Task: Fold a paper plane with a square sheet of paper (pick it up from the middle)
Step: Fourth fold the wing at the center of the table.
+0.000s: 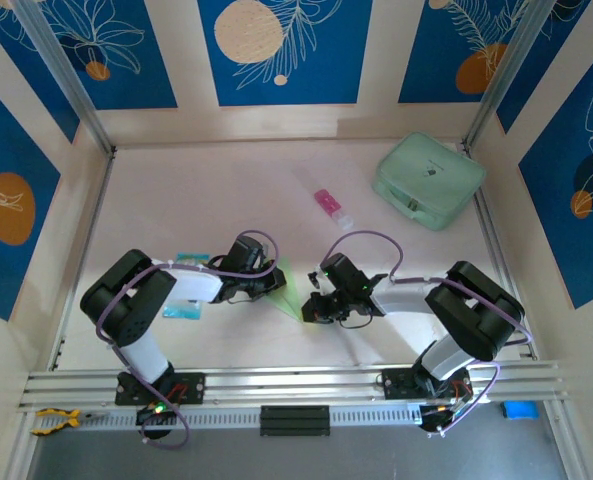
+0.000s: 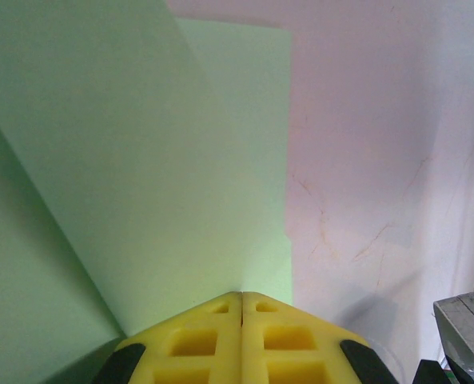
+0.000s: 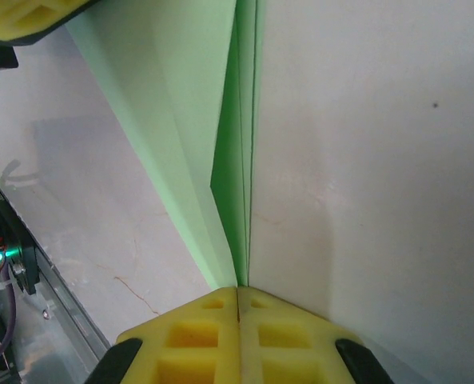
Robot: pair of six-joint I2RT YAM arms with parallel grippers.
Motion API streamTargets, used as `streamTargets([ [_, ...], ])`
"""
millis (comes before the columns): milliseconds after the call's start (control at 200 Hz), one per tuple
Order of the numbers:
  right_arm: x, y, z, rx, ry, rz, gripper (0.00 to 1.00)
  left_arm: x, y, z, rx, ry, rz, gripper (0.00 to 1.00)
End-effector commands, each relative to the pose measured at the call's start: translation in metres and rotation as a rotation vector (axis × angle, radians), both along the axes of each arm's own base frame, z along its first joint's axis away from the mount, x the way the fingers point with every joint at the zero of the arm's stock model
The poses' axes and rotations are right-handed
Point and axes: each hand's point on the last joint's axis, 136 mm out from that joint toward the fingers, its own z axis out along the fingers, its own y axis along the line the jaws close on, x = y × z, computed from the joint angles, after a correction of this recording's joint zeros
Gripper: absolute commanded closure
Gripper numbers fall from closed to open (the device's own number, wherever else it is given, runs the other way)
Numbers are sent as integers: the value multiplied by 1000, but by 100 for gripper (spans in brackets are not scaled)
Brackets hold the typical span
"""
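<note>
The left gripper (image 2: 242, 294) had its yellow pads pressed fully together at the bottom centre of the left wrist view, and they appeared to pinch the near edge of the pale lime-green sheet of paper (image 2: 141, 160), which fanned up and to the left from the tips in two overlapping layers. The right gripper (image 3: 237, 288) was likewise closed, at the bottom centre of the right wrist view, clamped on the narrow end of the same sheet, where several stacked folded edges ran straight up from the pads. In the overhead view, the two grippers met just below the middle of the frame with the paper stretched between them as a slim green wedge, lifted partly off the pale table (image 1: 226, 190). A mint-green case (image 1: 428, 180) sat in the upper right and a small pink-and-white tube (image 1: 328, 203) lay above centre — both well apart from the work. Judging by the layers, the early folds looked done, but no finished dart with spread wings was visible — the later creases probably lay ahead.
</note>
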Motion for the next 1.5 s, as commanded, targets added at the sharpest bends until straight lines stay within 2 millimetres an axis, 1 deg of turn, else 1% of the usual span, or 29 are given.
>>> streamTargets([
  [0, -28, -28, -20, -141, 87, 3, 95, -5, 24, -19, 86, 45, 47, 100],
  [85, -28, -30, -14, -133, 69, 3, 90, -5, 26, -20, 92, 46, 51, 100],
  [185, -28, -32, -13, -137, 60, 6, 90, -5, 25, -20, 89, 48, 50, 100],
  [350, -29, -29, -14, -144, 61, 16, 91, -6, 26, -21, 90, 52, 48, 100],
  [445, -27, -33, -13, -168, 49, 0, 92, -5, 25, -20, 88, 48, 47, 100],
  [510, -20, -31, -3, -142, 21, -19, 92, -5, 25, -20, 87, 47, 47, 100],
  [565, -11, -26, 11, -94, -12, -39, 94, -6, 25, -20, 87, 45, 45, 100],
  [690, 7, -1, 50, 54, -75, -26, 96, -6, 24, -21, 81, 46, 40, 100],
  [750, 13, 13, 61, 101, -79, 3, 97, -6, 24, -20, 77, 44, 40, 100],
  [790, 15, 22, 63, 115, -71, 23, 98, -6, 24, -20, 75, 44, 39, 100],
  [990, 32, 44, 47, 90, -43, 42, 98, -7, 23, -21, 74, 47, 38, 100],
  [1050, 32, 50, 44, 86, -33, 60, 98, -8, 23, -21, 73, 49, 37, 100],
  [1115, 33, 53, 38, 66, -33, 65, 98, -7, 23, -21, 73, 46, 35, 100],
  [1285, 30, 43, 16, -19, -14, 49, 98, -7, 24, -21, 76, 47, 37, 100],
  [1495, 16, 27, -4, -49, 34, 38, 99, -7, 24, -21, 76, 47, 36, 100],
])
